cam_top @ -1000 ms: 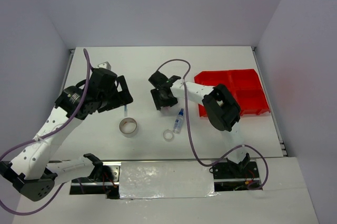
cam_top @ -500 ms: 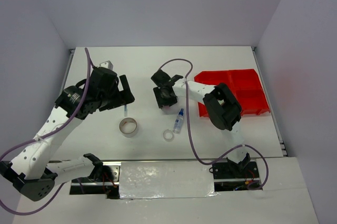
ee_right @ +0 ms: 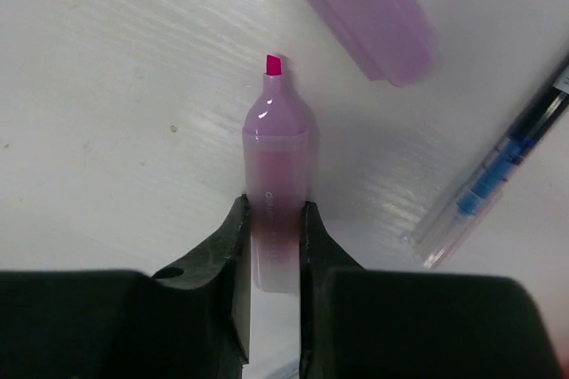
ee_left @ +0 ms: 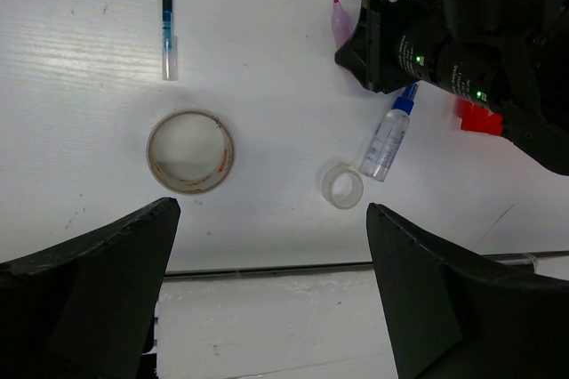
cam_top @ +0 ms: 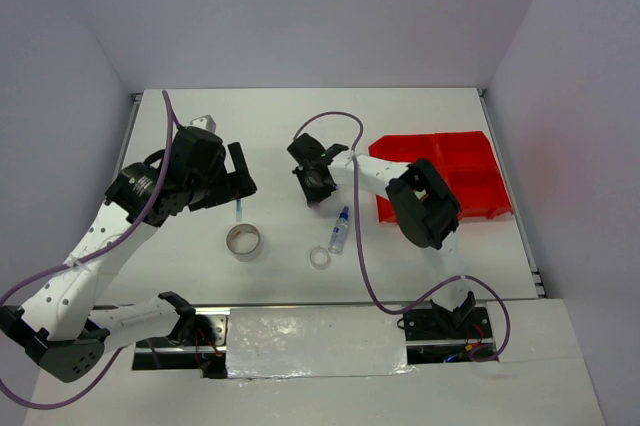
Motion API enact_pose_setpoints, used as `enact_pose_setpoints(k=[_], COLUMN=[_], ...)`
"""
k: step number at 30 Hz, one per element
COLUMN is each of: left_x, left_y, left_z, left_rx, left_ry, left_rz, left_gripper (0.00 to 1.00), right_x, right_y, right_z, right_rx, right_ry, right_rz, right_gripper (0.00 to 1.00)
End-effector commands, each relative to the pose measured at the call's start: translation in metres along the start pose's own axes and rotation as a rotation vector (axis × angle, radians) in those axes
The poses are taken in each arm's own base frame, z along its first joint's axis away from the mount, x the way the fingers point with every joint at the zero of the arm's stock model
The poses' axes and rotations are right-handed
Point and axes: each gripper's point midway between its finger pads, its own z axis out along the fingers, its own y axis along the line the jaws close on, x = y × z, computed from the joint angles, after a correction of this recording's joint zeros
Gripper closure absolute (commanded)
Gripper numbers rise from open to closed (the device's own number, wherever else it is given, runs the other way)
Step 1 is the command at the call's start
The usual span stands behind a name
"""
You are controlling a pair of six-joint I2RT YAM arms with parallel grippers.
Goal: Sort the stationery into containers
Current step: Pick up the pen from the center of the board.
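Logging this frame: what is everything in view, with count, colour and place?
table: one, white
tray: one, red, far right
tape roll: one, beige, centre-left
tape ring: one, clear, beside the bottle
bottle: one, clear, blue cap, centre
highlighter: one, purple, uncapped, gripped
cap: one, purple, beyond its tip
pens: two, clear-blue; one beyond the tape roll, one beside the cap
left gripper: open, above the table
right gripper: shut on the highlighter

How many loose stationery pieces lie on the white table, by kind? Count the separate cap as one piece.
Thin blue-and-clear pens: 2
Pink highlighter marker: 1
Loose lilac plastic cap: 1
Tape: 2, beige tape roll and small clear tape ring
Clear plastic bottle with blue cap: 1
Total: 7
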Motion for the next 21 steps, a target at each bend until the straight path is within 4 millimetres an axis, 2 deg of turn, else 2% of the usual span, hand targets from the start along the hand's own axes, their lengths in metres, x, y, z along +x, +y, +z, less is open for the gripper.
enact_pose_setpoints(k=[1, 2, 3, 5, 6, 7, 8, 9, 10, 11, 12, 13, 14, 15, 16, 17, 18, 19, 20, 21], left_x=[-0.008, -0.009, -0.01, -0.012, -0.012, -0.013, -0.014, -0.015, -0.015, -0.016, -0.017, -0.018, -0.017, -0.023, -0.018, -0.016, -0.024, -0.016, -0.015, -0.015], left_y=[0.0, 0.002, 0.003, 0.004, 0.003, 0.001, -0.002, -0.004, -0.007, -0.011, -0.015, -0.022, -0.027, -0.039, -0.044, -0.051, -0.061, -0.061, -0.065, -0.069], left_z=[-0.005, -0.006, -0.005, -0.003, -0.002, 0.0, 0.005, 0.008, 0.016, 0.022, 0.029, 0.045, 0.053, 0.059, 0.082, 0.093, 0.097, 0.122, 0.131, 0.147], left_rx=[0.015, 0.005, -0.004, -0.021, -0.021, -0.02, -0.019, -0.02, -0.033, -0.038, -0.044, -0.066, -0.069, -0.058, -0.092, -0.1, -0.105, -0.171, -0.2, -0.268], left_ry=[-0.041, -0.047, -0.049, -0.053, -0.052, -0.052, -0.046, -0.043, -0.029, -0.021, -0.011, 0.019, 0.04, 0.043, 0.087, 0.105, 0.097, 0.134, 0.14, 0.145], left_rz=[-0.001, -0.008, -0.014, -0.026, -0.028, -0.037, -0.042, -0.049, -0.07, -0.082, -0.091, -0.106, -0.12, -0.152, -0.156, -0.167, -0.212, -0.215, -0.232, -0.268], left_gripper=[0.01, 0.01, 0.01, 0.01, 0.01, 0.01, 0.01, 0.01, 0.01, 0.01, 0.01, 0.01, 0.01, 0.01, 0.01, 0.01, 0.01, 0.01, 0.01, 0.01], right_x=[0.031, 0.026, 0.015, 0.003, -0.016, -0.025, -0.043, -0.052, -0.059, -0.067, -0.072, -0.063, -0.061, -0.043, -0.036, -0.028, -0.008, 0.001, 0.009, 0.022], right_y=[0.03, 0.039, 0.049, 0.065, 0.07, 0.073, 0.07, 0.066, 0.057, 0.043, 0.032, 0.006, -0.015, -0.035, -0.061, -0.083, -0.097, -0.116, -0.123, -0.129], right_z=[0.011, 0.005, -0.014, -0.04, -0.074, -0.093, -0.132, -0.154, -0.175, -0.204, -0.223, -0.227, -0.244, -0.246, -0.249, -0.266, -0.264, -0.268, -0.288, -0.287], right_rx=[-0.127, -0.161, -0.201, -0.296, -0.335, -0.353, -0.364, -0.359, -0.343, -0.312, -0.296, -0.237, -0.18, -0.12, -0.056, 0.004, 0.042, 0.074, 0.072, 0.085], right_ry=[0.059, 0.029, -0.019, -0.086, -0.171, -0.21, -0.299, -0.342, -0.362, -0.421, -0.44, -0.401, -0.424, -0.376, -0.371, -0.408, -0.37, -0.369, -0.42, -0.407], right_rz=[-0.075, -0.093, -0.101, -0.086, -0.069, -0.064, -0.052, -0.038, 0.0, 0.039, 0.099, 0.156, 0.207, 0.248, 0.297, 0.334, 0.353, 0.395, 0.411, 0.408], right_gripper=[0.89, 0.97, 1.0, 1.0, 1.0, 1.0, 1.0, 1.0, 1.0, 1.0, 1.0, 1.0, 1.0, 1.0, 1.0, 1.0, 1.0, 1.0, 1.0, 1.0])
